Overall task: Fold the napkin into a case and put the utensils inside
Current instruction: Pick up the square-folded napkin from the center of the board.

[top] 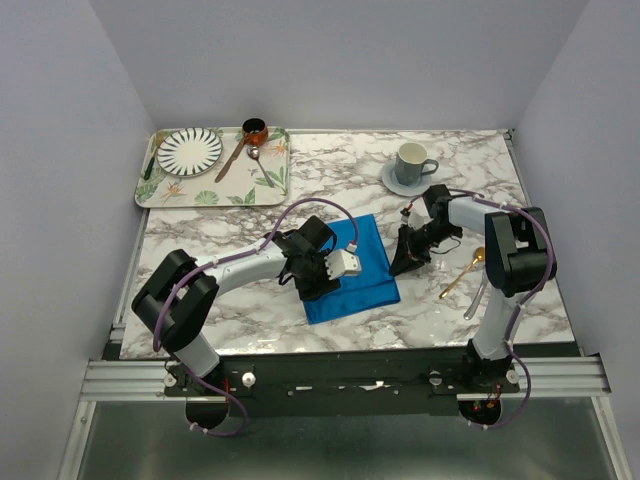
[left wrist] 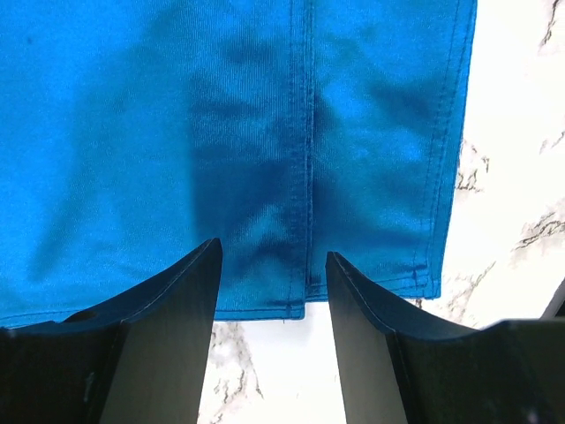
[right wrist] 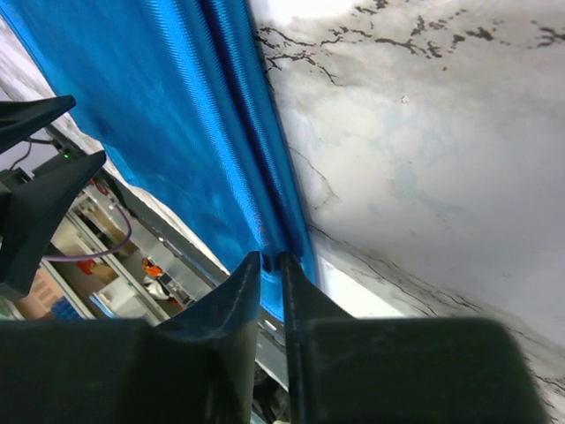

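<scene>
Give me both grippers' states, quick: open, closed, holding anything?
Left gripper: open, fingers spread over the napkin edge, holding nothing.
Right gripper: closed, pinching the napkin's edge.

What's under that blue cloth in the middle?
Only marble table shows around the blue cloth. It is folded over itself, so anything beneath or between layers is hidden. The gold spoon lies apart, uncovered.

HIDDEN: napkin (top: 368, 268) left part under my left gripper (top: 318, 285) | CUT OFF: napkin at 2 edges, left wrist view | BLURRED: my right fingers (right wrist: 237, 305), close to lens
</scene>
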`<state>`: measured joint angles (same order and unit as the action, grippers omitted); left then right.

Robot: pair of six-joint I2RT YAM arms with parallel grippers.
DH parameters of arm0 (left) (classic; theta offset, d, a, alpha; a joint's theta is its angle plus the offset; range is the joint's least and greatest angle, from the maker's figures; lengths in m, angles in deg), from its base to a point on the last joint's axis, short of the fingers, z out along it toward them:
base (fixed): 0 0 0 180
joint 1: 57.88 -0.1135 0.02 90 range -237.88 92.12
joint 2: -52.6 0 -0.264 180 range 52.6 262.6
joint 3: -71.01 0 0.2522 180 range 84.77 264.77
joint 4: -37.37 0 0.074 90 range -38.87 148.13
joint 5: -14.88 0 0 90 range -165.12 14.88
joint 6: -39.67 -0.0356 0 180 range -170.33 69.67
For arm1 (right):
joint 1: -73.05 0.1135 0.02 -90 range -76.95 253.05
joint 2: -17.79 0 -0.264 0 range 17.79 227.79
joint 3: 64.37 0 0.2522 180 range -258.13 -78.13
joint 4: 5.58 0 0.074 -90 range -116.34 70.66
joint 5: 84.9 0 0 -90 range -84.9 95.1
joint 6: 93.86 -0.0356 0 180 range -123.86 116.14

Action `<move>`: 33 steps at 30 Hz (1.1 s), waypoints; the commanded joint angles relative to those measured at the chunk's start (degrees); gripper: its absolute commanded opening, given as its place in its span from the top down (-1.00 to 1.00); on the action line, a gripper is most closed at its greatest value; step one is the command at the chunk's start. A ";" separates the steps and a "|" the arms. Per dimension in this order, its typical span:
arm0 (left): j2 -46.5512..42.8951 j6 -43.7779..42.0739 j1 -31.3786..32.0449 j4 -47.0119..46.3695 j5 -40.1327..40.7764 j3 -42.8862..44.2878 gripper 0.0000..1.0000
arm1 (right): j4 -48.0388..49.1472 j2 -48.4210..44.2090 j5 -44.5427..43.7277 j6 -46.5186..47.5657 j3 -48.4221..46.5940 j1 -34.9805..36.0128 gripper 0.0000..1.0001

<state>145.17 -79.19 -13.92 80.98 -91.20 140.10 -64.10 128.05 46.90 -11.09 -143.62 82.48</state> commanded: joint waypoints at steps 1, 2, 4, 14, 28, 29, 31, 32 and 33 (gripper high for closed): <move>-1.17 0.30 0.60 -0.84 -0.27 -0.57 -0.25 | -0.86 1.10 -0.93 1.07 0.72 0.32 0.47; -1.17 0.30 0.60 -0.84 -0.27 -0.57 -0.25 | -0.86 1.19 -1.11 1.16 0.81 0.32 0.44; -1.08 0.38 0.68 -0.93 -0.27 -0.49 -0.24 | -1.13 1.45 -1.02 1.60 0.89 0.32 0.44; -1.26 -1.19 3.05 -1.10 1.13 -1.45 -0.22 | -1.21 1.19 0.12 1.77 0.46 0.41 0.88; -0.38 -3.30 3.94 -3.13 7.99 -2.24 -0.03 | -1.30 1.54 -0.23 1.86 0.02 0.41 0.99; -0.20 -3.39 3.94 -3.04 8.08 -2.16 0.02 | -1.22 1.63 -0.32 1.78 0.02 0.41 0.99; -0.03 -3.48 3.94 -3.04 8.34 -2.24 0.05 | -1.30 1.54 -0.14 1.77 0.10 0.41 0.99; -0.03 -3.48 3.94 -3.04 8.43 -2.24 0.09 | -1.22 1.45 -0.05 1.69 0.10 0.41 0.99; -0.03 -3.57 3.94 -3.13 8.34 -2.33 0.11 | -1.30 1.36 -0.05 1.77 0.02 0.41 0.99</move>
<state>145.17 -81.59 -10.14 78.53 -84.55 138.20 -64.40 128.70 46.77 -9.82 -143.40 82.48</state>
